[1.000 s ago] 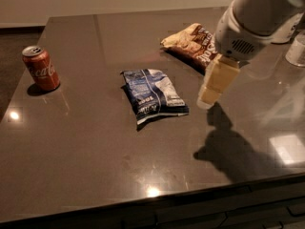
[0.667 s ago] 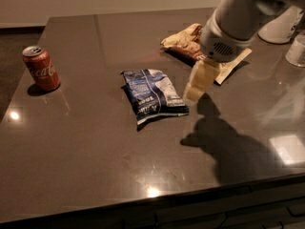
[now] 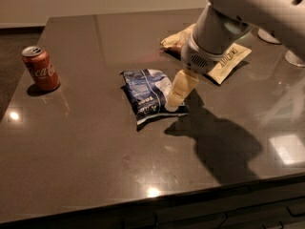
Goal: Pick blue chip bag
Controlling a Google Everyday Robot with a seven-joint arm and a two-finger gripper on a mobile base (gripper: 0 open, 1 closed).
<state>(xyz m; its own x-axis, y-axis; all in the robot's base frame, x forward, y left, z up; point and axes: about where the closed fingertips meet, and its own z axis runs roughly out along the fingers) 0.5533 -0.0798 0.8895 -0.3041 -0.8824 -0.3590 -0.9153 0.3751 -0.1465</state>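
Observation:
The blue chip bag [image 3: 147, 95] lies flat near the middle of the dark table [image 3: 95, 166], crinkled navy foil with white and light-blue panels. My gripper [image 3: 177, 95] hangs from the white arm at the upper right and reaches down over the bag's right edge. Its cream-coloured fingers [image 3: 181, 89] overlap the bag's right side, with the tips at or just above it. The arm hides part of what lies behind it.
A red cola can [image 3: 41, 68] stands upright at the table's left. A tan-and-brown snack bag [image 3: 224, 61] lies behind the arm at the back right, partly hidden. White objects [image 3: 293, 57] sit at the far right edge. The table's front edge runs along the bottom.
My arm has moved left and down, from beside the tan snack bag to over the right edge of the blue chip bag. The bag and the can have not moved.

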